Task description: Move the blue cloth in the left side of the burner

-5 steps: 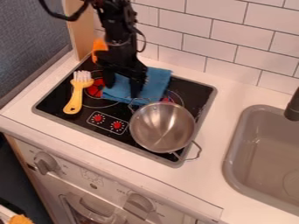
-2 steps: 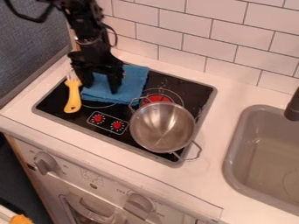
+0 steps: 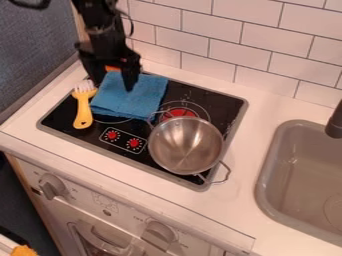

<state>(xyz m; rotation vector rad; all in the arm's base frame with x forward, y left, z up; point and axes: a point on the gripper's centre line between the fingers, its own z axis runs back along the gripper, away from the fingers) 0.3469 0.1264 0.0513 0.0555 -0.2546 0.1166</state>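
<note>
Gripper (image 3: 113, 87): over the back left of the hob, pointing down. Its 2 fingers stand wide apart, with blue cloth visible between them. Nothing is seen clamped. The right-hand finger in view overlaps the cloth; the other is at its back left edge, near the brush head. Contact with the cloth: cannot tell.

Cloth (image 3: 130, 101): on the left side of the hob (image 3: 220, 107), over part of the left burner, whose ring shows at the cloth's front edge. It lies broadly flat, raised slightly at the back.

Orange item (image 3: 111, 68): behind the gripper, mostly hidden.

Brush (image 3: 83, 107): 1, yellow handle, pale bristles toward the back, just beside the cloth's left edge.

Pot (image 3: 186, 146): 1, steel, upright, at front right of the hob, with 2 wire handles. The back left handle is near the cloth's front right corner.

Red burner (image 3: 179, 113): behind the pot.

Sink (image 3: 267, 165): grey, right of the hob, black tap (image 3: 335, 122) at its back right.
</note>
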